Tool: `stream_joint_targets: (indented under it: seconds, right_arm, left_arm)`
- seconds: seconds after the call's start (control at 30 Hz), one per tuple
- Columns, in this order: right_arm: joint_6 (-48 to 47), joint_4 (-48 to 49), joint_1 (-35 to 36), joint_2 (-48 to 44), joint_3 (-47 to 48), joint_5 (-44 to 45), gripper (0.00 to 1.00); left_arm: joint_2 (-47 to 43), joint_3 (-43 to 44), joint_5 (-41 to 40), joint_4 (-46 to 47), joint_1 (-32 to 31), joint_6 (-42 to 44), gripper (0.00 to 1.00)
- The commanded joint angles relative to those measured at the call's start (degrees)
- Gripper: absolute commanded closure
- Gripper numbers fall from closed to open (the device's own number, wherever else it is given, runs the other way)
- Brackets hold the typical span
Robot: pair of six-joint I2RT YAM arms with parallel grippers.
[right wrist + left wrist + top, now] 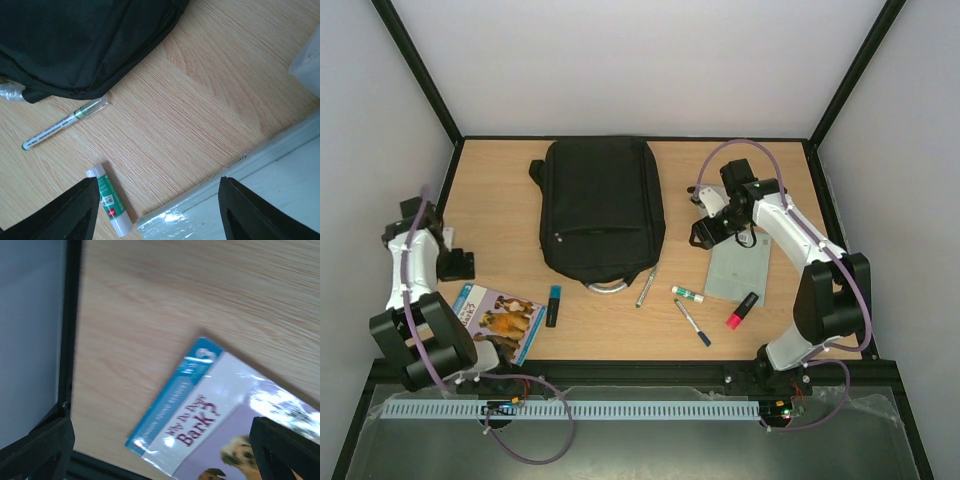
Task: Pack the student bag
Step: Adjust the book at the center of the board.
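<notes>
**On the table [500, 190], the student bag [602, 208] lay flat, nothing gripped**

Toward the back of the table, near its middle, the student bag lay face up with its grey loop handle [605, 287] at the near end. A silver pen [645, 287] lay just beside that handle. To the right of the pen were a green-and-white glue stick, a dark pen [692, 323] and a red marker [741, 311].

The right hand [710, 232] hovered between the bag and a translucent pouch [738, 268]. Its fingers were spread apart with nothing between them. Its wrist view looked down on the bag's edge [85, 40], the silver pen [65, 123] and the green-and-white glue stick.

The left hand [455, 265] hung near the table's left edge, well apart from the bag, just behind a picture book [498, 320]. A blue-capped marker [552, 306] lay just beside the book's right edge. In the left wrist view the fingers [285, 450] stood wide open and empty above the book's corner [220, 425], touching nothing.
</notes>
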Motion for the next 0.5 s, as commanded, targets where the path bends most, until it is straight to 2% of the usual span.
stream_joint_targets:
  seconds: [0.0,0.17,0.33,0.43,0.47]
  right_arm:
    - [0.65,-3.05,0.74,1.61,2.32,-1.64,0.34]
    - [0.59,-3.04,1.07,1.99,2.37,-1.34,0.34]
    - [0.22,-3.36,1.24,2.17,2.28,-1.07,0.34]
    - [0.3,-3.21,1.45,2.79,2.73,-1.18,0.34]
    - [0.3,-3.11,1.57,3.02,3.05,-1.18,0.34]
  left_arm:
    - [2.3,4.34,-1.24,-0.17,6.57,-3.87,0.01]
    - [7.65,6.68,2.86,-5.48,10.41,-2.93,0.03]
    - [13.7,4.57,6.35,-9.9,18.88,-0.68,0.05]
    - [16.09,2.65,9.61,-11.51,21.43,3.1,0.2]
    - [15.5,1.68,9.89,-11.04,21.58,3.96,0.21]
